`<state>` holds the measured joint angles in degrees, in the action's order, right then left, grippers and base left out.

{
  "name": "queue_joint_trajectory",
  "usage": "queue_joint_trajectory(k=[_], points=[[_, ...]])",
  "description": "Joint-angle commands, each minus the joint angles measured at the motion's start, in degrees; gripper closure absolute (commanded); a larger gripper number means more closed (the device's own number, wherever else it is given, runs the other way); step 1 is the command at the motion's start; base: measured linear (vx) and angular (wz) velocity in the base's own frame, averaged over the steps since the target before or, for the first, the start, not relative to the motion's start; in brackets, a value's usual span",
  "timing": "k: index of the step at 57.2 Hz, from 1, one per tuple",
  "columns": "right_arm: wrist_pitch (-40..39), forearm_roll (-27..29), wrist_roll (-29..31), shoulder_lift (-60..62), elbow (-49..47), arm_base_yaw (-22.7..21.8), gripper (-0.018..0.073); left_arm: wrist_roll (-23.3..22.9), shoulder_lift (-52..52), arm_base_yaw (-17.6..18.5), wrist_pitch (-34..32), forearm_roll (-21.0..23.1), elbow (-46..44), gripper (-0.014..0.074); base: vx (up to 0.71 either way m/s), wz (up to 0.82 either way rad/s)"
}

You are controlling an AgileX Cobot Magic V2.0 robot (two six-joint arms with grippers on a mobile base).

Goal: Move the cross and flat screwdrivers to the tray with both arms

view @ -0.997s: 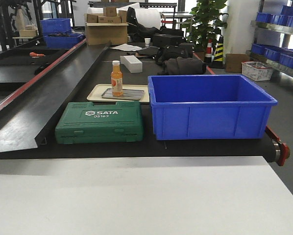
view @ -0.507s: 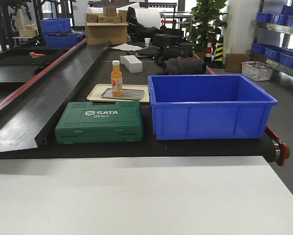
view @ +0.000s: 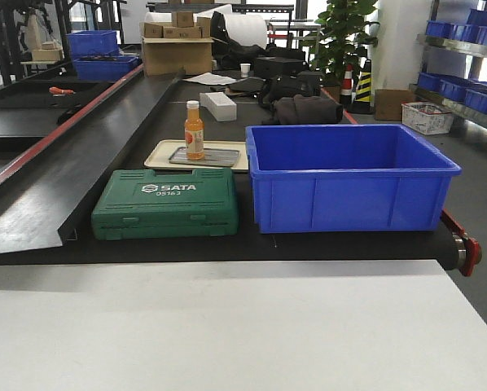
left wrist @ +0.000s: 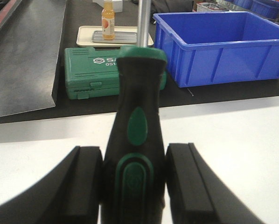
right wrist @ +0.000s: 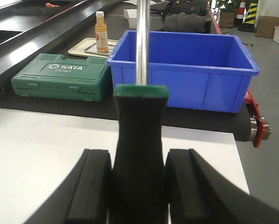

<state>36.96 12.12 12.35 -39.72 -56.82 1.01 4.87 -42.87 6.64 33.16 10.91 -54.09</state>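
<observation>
In the left wrist view my left gripper is shut on a screwdriver with a black-and-green handle. Its silver shaft points up and away and runs out of the top of the frame. In the right wrist view my right gripper is shut on the other screwdriver, whose shaft also leaves the top of the frame. Both tips are out of view, so I cannot tell cross from flat. Both are held above the white table. The tray is in view. Neither gripper shows in the front view.
Beyond the white table runs a black conveyor. On it stand a green SATA tool case, a deep blue bin, and a cream tray holding an orange bottle and a small grey plate. Boxes and blue crates stand farther back.
</observation>
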Motion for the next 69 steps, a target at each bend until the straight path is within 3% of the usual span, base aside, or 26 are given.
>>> queue_joint_trajectory(k=[1, 45, 69], points=[[-5.8, 0.67, 0.03, 0.06, -1.67, 0.05, 0.0567, -0.14, 0.27, 0.24, -4.95, 1.03, -1.73, 0.0596, 0.0, 0.0], [-5.52, 0.67, 0.03, -0.02, -1.67, 0.05, 0.0567, -0.14, 0.38, 0.24, -5.04, 1.03, -1.73, 0.0596, -0.08, 0.02], [-5.57, 0.67, 0.03, -0.02, -1.67, 0.05, 0.0567, -0.14, 0.38, 0.24, -5.04, 1.03, -1.73, 0.0596, -0.22, -0.34]])
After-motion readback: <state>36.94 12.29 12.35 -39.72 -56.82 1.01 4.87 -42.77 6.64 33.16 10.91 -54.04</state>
